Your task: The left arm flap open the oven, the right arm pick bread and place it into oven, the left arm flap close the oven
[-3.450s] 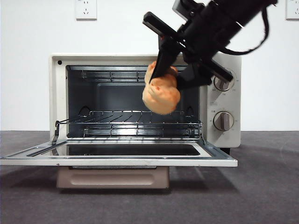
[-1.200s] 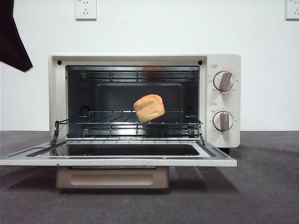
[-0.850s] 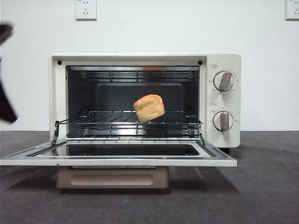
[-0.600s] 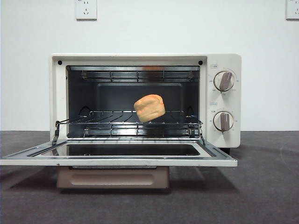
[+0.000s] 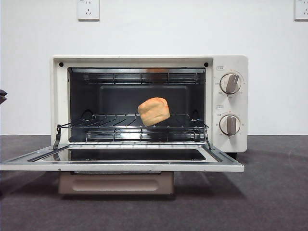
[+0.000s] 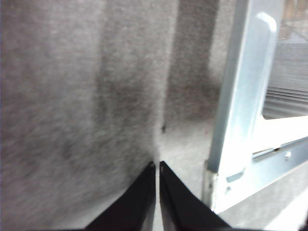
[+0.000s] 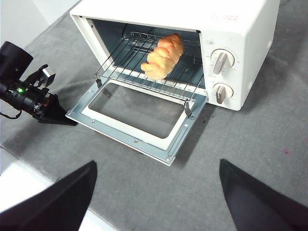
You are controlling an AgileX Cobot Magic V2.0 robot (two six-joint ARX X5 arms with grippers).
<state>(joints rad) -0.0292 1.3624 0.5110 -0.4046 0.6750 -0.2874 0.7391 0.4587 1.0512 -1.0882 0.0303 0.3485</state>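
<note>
The bread sits on the rack inside the oven, and the left hand, pinched nearly shut, is low beside the open door's corner, nearer than the wide-open right hand.

The cream-white oven is sitting mid-frame with its glass door lying flat open. The golden-orange bread is resting on the wire rack inside, right of centre.
</note>
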